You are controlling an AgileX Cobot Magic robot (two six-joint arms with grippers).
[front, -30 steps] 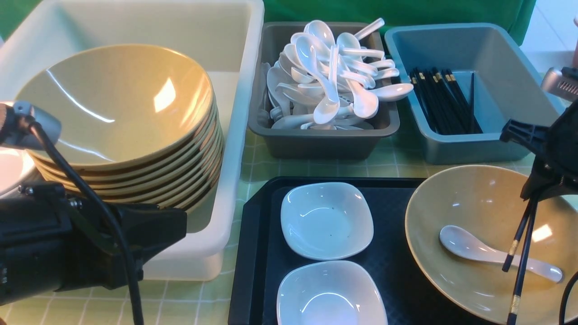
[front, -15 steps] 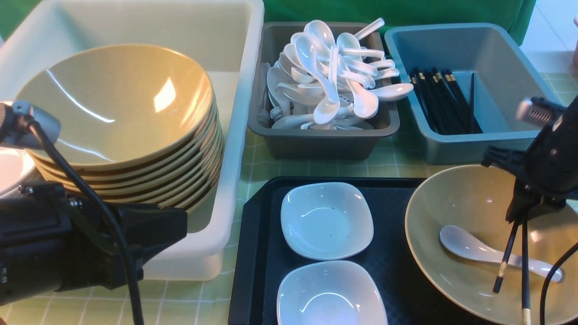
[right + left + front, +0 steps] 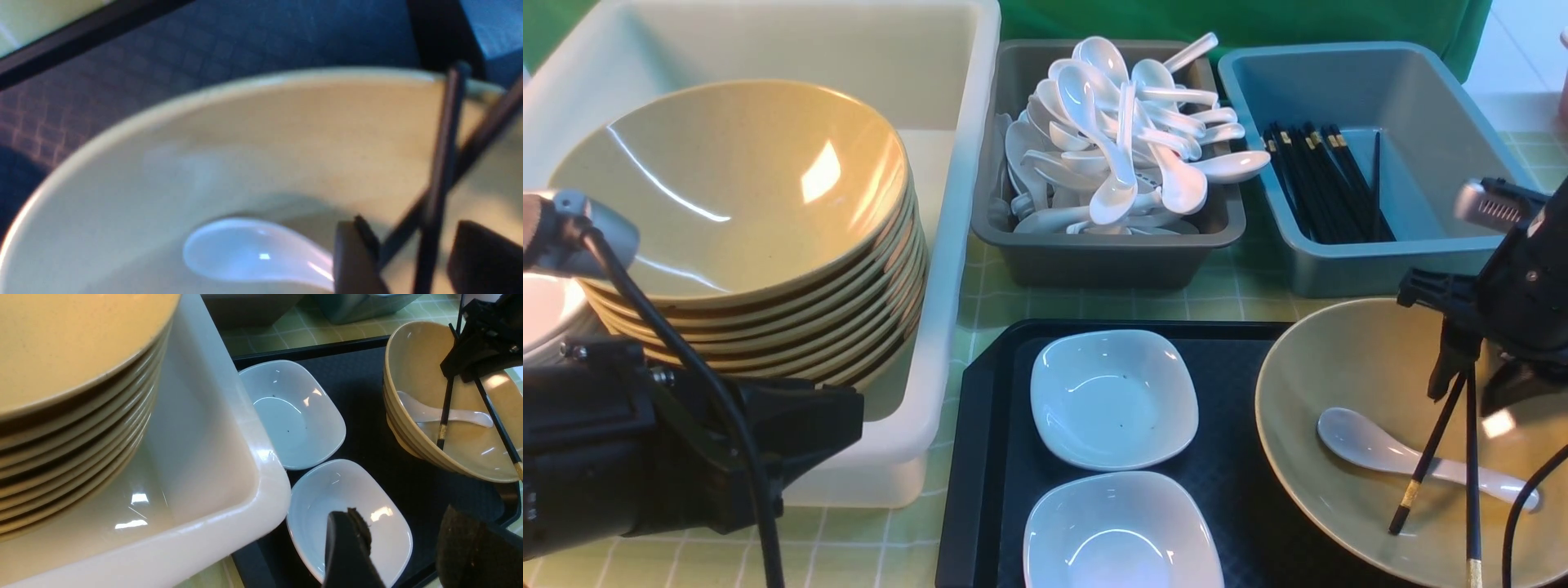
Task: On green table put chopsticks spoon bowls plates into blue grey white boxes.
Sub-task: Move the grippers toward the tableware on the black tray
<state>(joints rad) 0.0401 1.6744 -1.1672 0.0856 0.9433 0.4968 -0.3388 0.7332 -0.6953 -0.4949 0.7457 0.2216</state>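
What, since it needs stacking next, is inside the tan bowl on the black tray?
A white spoon and two black chopsticks; the right gripper covers their top ends.

Behind it all, green backdrop cloth — pale floor bright at the far right corner.

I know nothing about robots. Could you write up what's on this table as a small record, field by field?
White box: holds a stack of tan bowls
Grey box: heaped with white spoons
Blue box: black chopsticks lying inside
Black tray: two white plates and a tan bowl
Inside that bowl: one spoon, two chopsticks standing tilted
Right gripper: open, a finger on either side of those two chopsticks
Left gripper: open, holding nothing
Underneath: green table
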